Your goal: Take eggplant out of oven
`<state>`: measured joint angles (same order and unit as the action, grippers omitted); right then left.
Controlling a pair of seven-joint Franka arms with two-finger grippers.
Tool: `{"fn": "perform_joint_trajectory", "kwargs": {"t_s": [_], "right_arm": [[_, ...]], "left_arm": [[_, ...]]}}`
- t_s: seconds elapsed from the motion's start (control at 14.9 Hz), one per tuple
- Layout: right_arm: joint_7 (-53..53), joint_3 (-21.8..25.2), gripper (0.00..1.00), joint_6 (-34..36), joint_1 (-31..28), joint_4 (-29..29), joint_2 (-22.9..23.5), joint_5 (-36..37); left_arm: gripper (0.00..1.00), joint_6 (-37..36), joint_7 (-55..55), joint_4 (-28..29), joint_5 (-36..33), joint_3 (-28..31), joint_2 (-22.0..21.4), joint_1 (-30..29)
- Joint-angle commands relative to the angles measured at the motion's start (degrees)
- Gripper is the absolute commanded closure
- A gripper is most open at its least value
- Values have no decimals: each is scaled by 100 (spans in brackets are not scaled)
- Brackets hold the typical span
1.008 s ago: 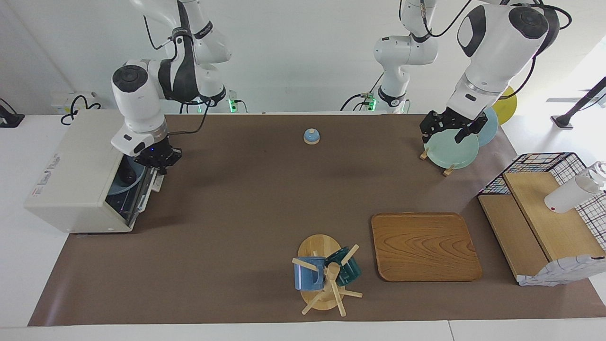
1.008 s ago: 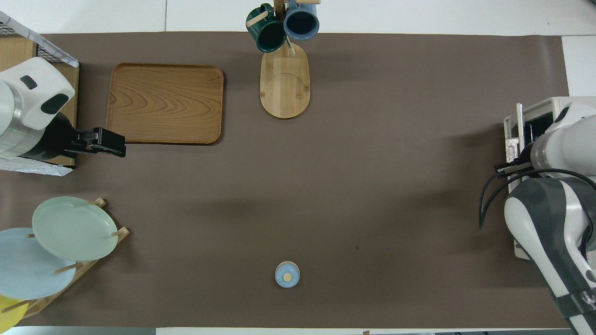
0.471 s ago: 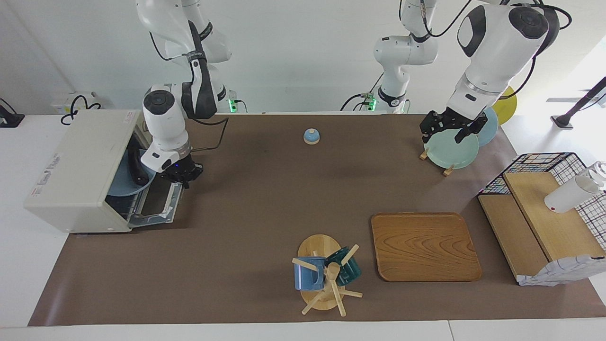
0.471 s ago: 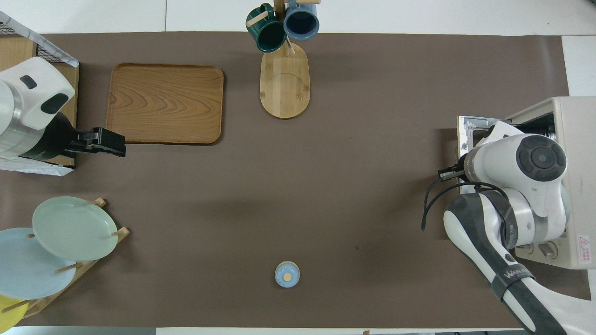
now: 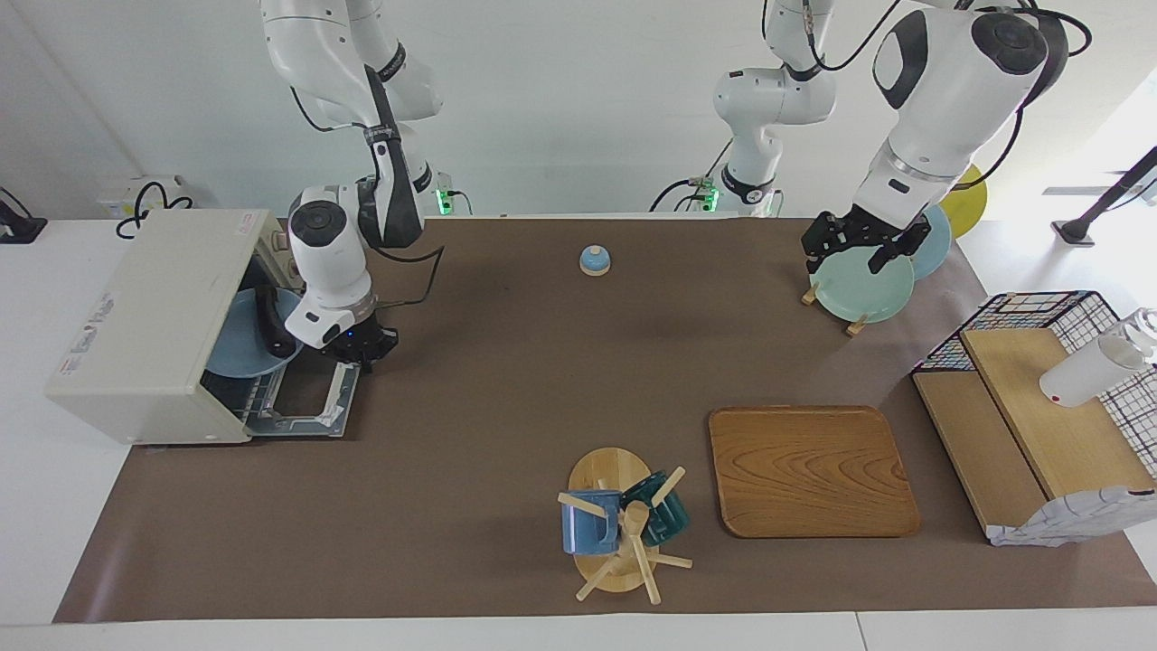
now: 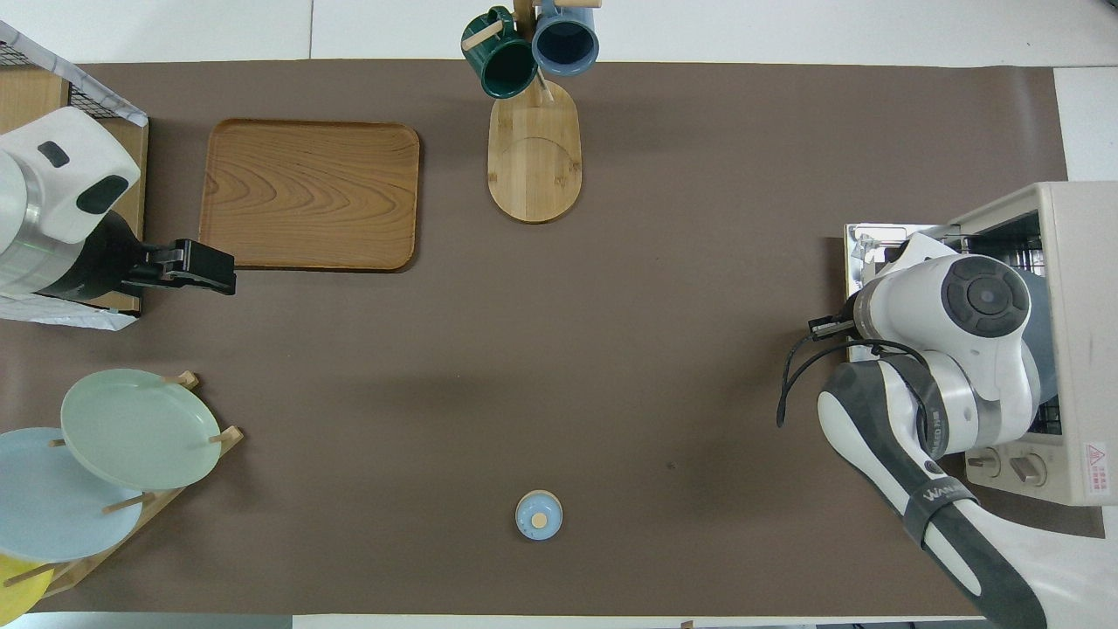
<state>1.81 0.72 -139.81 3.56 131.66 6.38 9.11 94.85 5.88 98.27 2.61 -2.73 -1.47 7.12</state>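
Right hand over the lowered oven door; eggplant on plate inside oven, just beside it. Left hand near wooden tray's corner.

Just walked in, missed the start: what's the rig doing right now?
The right hand is shut at the handle edge of the oven door, which lies folded down flat. Inside, the eggplant lies on a blue plate, not yet taken out. The left hand, open, waits near the wooden tray's corner at the other end.
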Motion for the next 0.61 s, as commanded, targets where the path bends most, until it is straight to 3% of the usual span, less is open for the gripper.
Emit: {"fn": "perform_joint_trajectory", "kwargs": {"t_s": [0.0, 0.34, 0.54], "right_arm": [[13, 209, 100, -89, -251, 53, 126, 328], [-127, 200, 100, -125, -224, 62, 127, 319], [-128, 174, 100, -90, 64, 18, 127, -539]], "left_arm": [[0, 69, 27, 96, -111, -35, -117, -62], [0, 87, 27, 87, -111, -35, -117, -70], [0, 87, 18, 87, -111, -35, -117, -79]]}}
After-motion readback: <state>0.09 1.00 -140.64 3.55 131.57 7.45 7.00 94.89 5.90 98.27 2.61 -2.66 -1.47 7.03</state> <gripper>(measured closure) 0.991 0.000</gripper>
